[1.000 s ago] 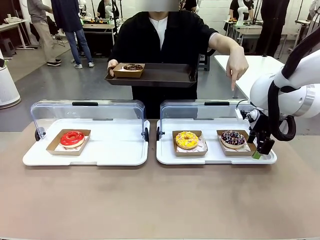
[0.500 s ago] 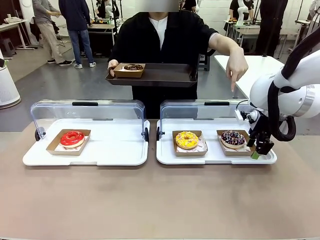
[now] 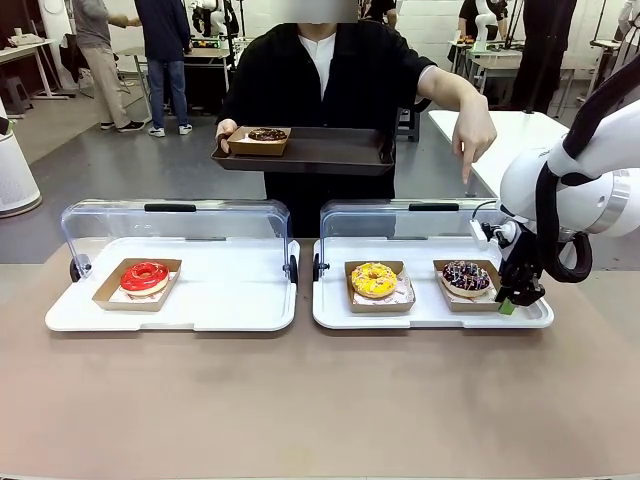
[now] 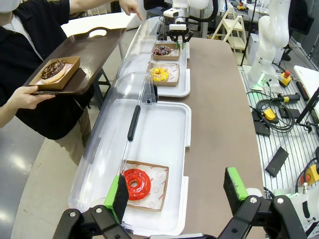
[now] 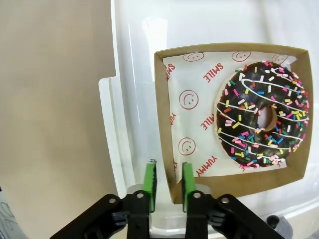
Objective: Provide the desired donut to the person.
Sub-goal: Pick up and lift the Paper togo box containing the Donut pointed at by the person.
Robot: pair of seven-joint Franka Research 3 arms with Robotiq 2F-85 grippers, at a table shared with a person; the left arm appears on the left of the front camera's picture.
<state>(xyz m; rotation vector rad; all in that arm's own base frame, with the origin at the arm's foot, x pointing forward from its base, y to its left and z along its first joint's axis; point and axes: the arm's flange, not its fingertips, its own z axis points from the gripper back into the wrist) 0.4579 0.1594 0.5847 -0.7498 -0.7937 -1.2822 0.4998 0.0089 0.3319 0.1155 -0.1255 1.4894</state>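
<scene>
The person (image 3: 330, 80) stands across the table and points a finger (image 3: 466, 175) down at the chocolate donut with coloured sprinkles (image 3: 466, 276). It lies in a brown cardboard tray (image 5: 164, 99) at the right end of the right white tray (image 3: 430, 318). My right gripper (image 3: 508, 300) reaches down at that cardboard tray's right edge. In the right wrist view the right gripper (image 5: 168, 181) has its green pads closing on either side of the cardboard wall. My left gripper (image 4: 177, 188) hangs open above the red donut (image 4: 136, 183). The person's other hand holds a dark serving tray (image 3: 320, 150) carrying a boxed chocolate donut (image 3: 266, 134).
A yellow donut (image 3: 373, 279) sits left of the sprinkled one. The red donut (image 3: 145, 276) lies on the left white tray (image 3: 170, 320). Clear lids (image 3: 170, 225) stand raised behind both trays. Bare brown table runs along the near side.
The right gripper's jaws have narrowed from wide open around the cardboard tray's edge but have not yet shut on it. The person's pointing hand and the serving tray have stayed where they were.
</scene>
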